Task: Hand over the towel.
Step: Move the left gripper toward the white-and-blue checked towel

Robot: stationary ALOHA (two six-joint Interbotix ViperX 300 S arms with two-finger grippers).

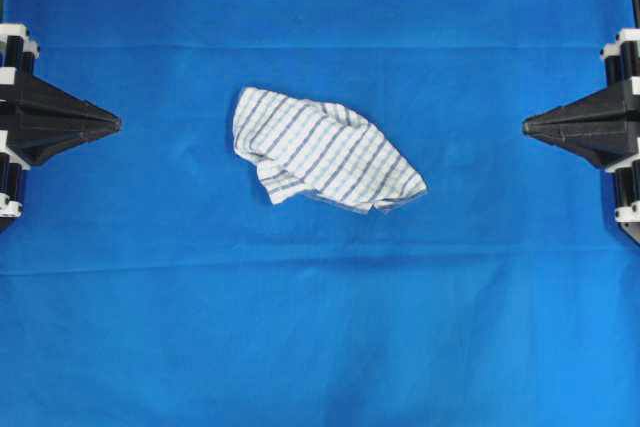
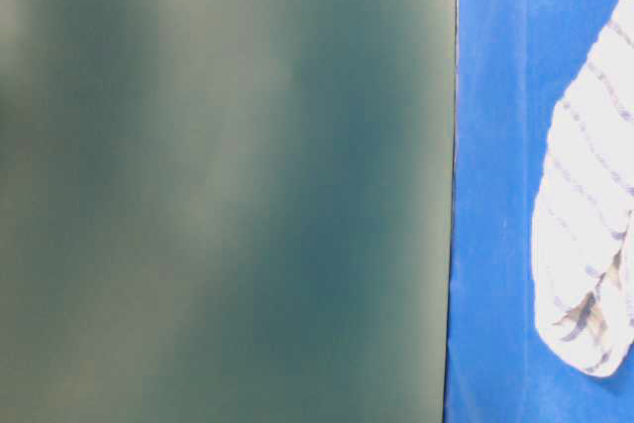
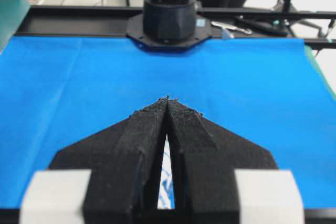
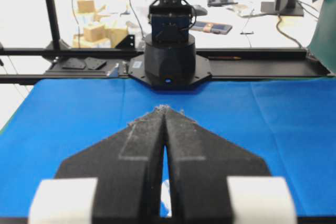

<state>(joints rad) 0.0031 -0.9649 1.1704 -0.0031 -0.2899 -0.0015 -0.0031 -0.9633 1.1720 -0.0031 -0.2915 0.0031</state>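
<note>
Crumpled at mid-frame on the blue-draped desk (image 1: 320, 347), the towel (image 1: 325, 152) awaits pickup, left gripper (image 1: 115, 123) and right gripper (image 1: 528, 127) parked at opposite edges, fingers together.

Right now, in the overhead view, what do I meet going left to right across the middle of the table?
Left arm's black pincer, shut and pointing inward → crumpled white towel with blue and grey checked stripes → right arm's black pincer, shut and pointing inward. All lie over the large plain blue cloth.
</note>
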